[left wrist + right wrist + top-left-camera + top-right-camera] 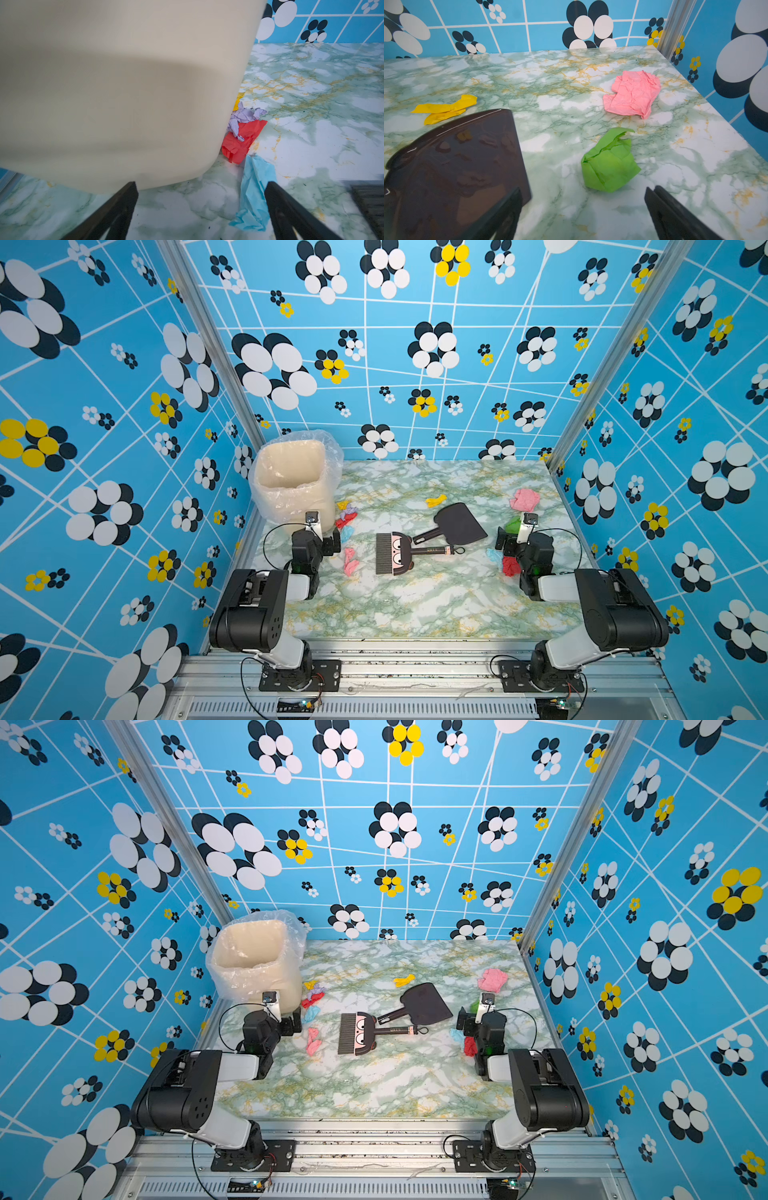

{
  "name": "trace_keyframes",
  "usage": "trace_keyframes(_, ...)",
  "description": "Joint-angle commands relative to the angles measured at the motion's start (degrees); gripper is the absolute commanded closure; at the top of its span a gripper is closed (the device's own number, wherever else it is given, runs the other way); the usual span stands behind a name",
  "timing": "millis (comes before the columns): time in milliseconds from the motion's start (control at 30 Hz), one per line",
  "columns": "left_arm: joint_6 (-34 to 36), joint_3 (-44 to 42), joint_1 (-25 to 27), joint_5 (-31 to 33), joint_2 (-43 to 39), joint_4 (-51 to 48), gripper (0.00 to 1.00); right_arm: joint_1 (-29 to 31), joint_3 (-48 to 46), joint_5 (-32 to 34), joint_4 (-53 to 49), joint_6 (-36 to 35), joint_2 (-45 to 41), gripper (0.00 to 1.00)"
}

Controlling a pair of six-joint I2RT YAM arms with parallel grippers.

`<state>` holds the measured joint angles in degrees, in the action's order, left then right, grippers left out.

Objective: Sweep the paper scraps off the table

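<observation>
The paper scraps [350, 562] all lie loose on the table [415, 605], so I judge that none of the sweep is done yet. In both top views one cluster sits left of centre, against the foot of the cream bin [293, 481]. It holds a yellow bit, a purple scrap [243, 116], a red scrap [243, 141] and a light blue scrap [255, 187], with a pink piece just below them. A yellow scrap [435, 500] lies above centre, just beside the far edge of the dustpan [457, 524]. Right of centre are a large pink scrap [524, 499] and a green ball [609, 162]. A blue and a red piece there are partly hidden by the right arm.

The dustpan and the brush [395, 552] lie at the middle of the frame, close together, and neither is held. The pan carries no paper, and I see no coloured paper inside the bin, though its clear liner blurs the view.

The left gripper [200, 184] is spread wide and empty, low before the bin wall, with the light blue scrap just beside one finger. The right gripper [584, 188] is likewise released and holds nothing. It faces the green ball, with the dustpan beside it.

Everything seems left to do: take up brush and pan, gather both clusters and the strays, and tip them into the bin
</observation>
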<state>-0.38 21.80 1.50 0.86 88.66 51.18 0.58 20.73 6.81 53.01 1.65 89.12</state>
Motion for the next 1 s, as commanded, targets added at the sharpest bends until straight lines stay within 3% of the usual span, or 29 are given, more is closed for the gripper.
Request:
trace_keyframes(0, -0.1, 0.6, -0.3, -0.6, -0.2, -0.1, 0.01, 0.1, 1.0, 0.0, 0.8, -0.5, 0.2, 0.01)
trace_keyframes(200, 0.6, 0.5, -0.3, -2.7, -0.3, 0.0, 0.01, 0.1, 1.0, 0.0, 0.8, -0.5, 0.1, 0.01)
trace_keyframes(567, 3.6, -0.8, -1.0, -13.1, -4.3, -1.2, 0.01, 0.0, 1.1, -3.7, 0.0, -1.6, -0.4, 0.01)
trace_keyframes(700, 4.8, -1.9, -0.9, -16.2, -5.9, -0.8, 0.01, -0.1, 4.2, -3.8, -8.8, -1.6, -4.1, 0.01)
trace_keyframes(967, 10.9, 1.8, 4.5, -16.0, -17.2, -17.2, 0.01, -0.1, 14.5, -10.2, -32.8, -2.5, -14.1, 0.01)
